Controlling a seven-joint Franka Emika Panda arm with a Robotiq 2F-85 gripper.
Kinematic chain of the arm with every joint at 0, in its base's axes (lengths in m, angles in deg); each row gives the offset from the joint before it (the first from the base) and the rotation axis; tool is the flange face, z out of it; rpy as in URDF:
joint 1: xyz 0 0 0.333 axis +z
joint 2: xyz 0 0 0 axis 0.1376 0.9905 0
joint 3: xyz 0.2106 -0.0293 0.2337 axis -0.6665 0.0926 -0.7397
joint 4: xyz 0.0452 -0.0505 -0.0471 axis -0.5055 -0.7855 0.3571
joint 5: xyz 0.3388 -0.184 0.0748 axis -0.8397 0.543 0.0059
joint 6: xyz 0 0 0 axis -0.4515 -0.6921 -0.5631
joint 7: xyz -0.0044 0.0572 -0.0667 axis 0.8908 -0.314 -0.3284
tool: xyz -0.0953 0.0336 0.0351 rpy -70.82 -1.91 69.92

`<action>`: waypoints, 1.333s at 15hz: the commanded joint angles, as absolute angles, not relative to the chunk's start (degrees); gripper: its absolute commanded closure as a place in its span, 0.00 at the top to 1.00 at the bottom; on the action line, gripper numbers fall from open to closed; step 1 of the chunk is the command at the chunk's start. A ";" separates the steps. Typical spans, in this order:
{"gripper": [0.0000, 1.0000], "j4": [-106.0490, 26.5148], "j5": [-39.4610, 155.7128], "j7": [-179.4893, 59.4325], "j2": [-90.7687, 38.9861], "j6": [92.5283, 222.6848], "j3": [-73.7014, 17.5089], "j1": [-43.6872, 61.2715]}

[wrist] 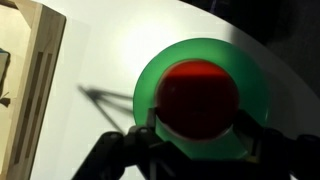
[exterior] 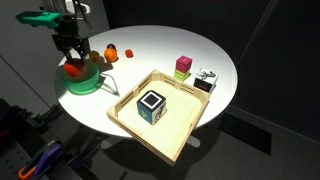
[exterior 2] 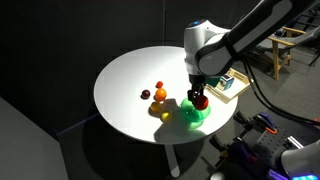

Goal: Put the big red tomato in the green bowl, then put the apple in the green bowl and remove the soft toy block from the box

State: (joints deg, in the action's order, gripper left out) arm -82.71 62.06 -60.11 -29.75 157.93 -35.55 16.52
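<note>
Over green bowl point(wrist: 150, 75), big red tomato point(wrist: 200, 95) pinched in hand point(wrist: 197, 128): released high, risks bouncing past rim toward box point(wrist: 30, 70) at 9 o'clock.

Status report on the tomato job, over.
Gripper shut on big red tomato. Tomato over green bowl. Soft toy block in box. Nothing seen in the way.

wrist view: fingers point(wrist: 125, 155) dark, blurred, cut off by bottom edge. the big red tomato point(wrist: 200, 98) between them hides the green bowl point(wrist: 146, 90) floor. the box point(wrist: 35, 60), well off to their side, cut by left edge. no small fruits in sight beyond fingers.
</note>
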 commanded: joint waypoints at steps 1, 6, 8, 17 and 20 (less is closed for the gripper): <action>0.53 -85.85 61.92 -59.68 -29.19 164.24 -36.03 15.69; 0.53 -86.82 61.21 -58.15 -26.25 170.85 -36.07 15.27; 0.53 -86.65 61.51 -58.30 -25.23 171.87 -35.91 15.32; 1.00 -86.30 61.54 -59.19 -25.09 170.47 -35.97 15.93; 1.00 -85.98 61.12 -59.54 -26.47 168.81 -36.25 16.09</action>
State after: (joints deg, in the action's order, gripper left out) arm -86.30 62.04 -59.56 -24.24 171.43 -35.64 16.17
